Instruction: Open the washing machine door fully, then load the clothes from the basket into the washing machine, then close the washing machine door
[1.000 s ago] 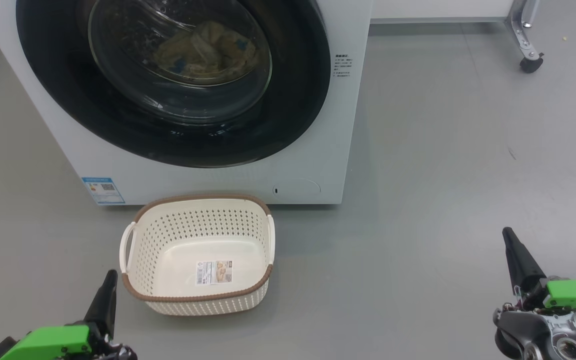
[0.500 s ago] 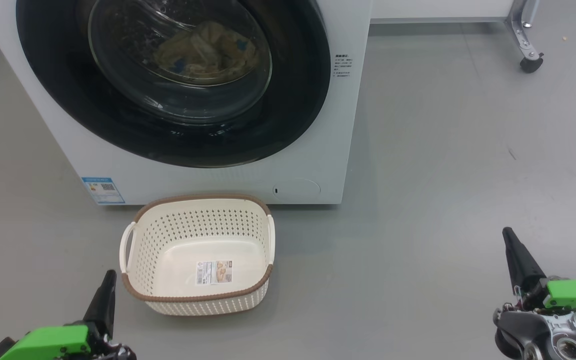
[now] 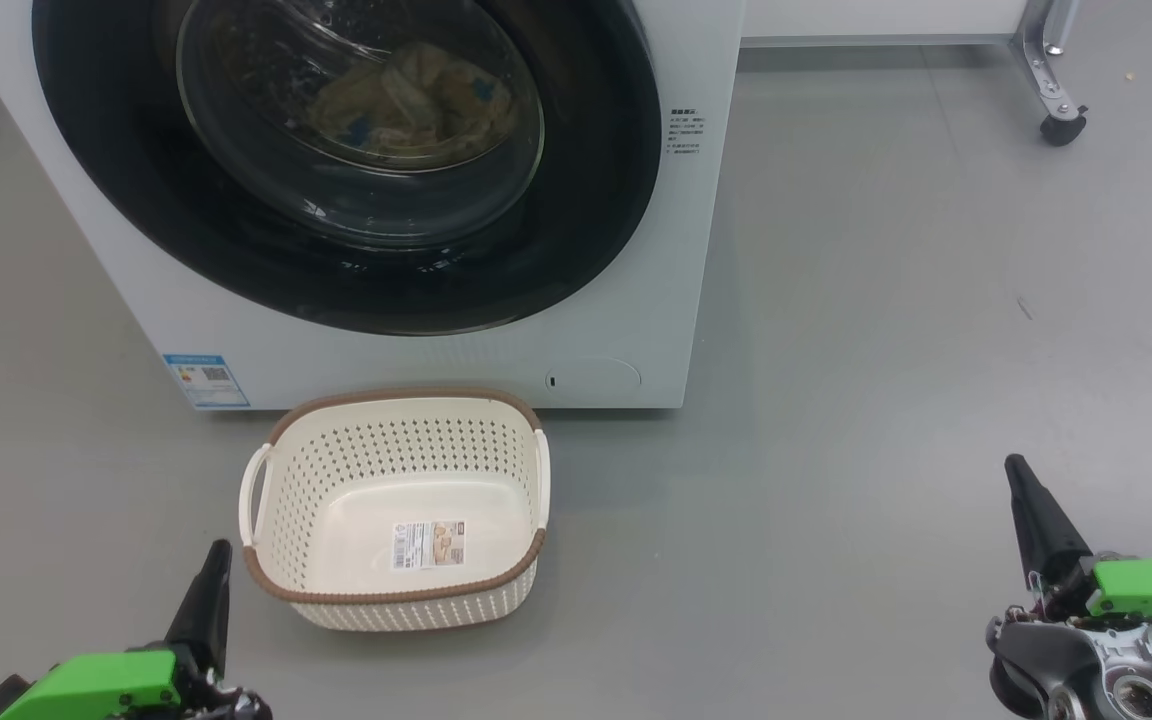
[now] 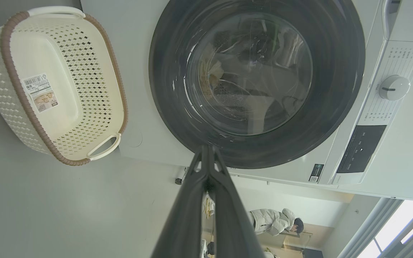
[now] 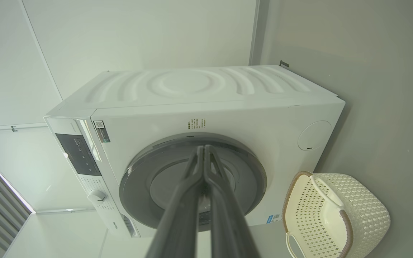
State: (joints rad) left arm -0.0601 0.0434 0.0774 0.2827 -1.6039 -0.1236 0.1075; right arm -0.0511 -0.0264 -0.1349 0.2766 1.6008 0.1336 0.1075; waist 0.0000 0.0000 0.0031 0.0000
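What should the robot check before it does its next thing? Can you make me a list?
1. Is the basket empty? Nothing but its label sticker inside: ok.
2. Are the clothes in the machine? They show behind the door glass: ok.
3. Is the washing machine door shut? It lies flat against the white front: ok.
4. Has the door clicked fully latched? Cannot tell.
5. Is the left end effector shut and holding nothing? Ok.
6. Is the right end effector shut, holding nothing, and away from the door and basket? Ok.
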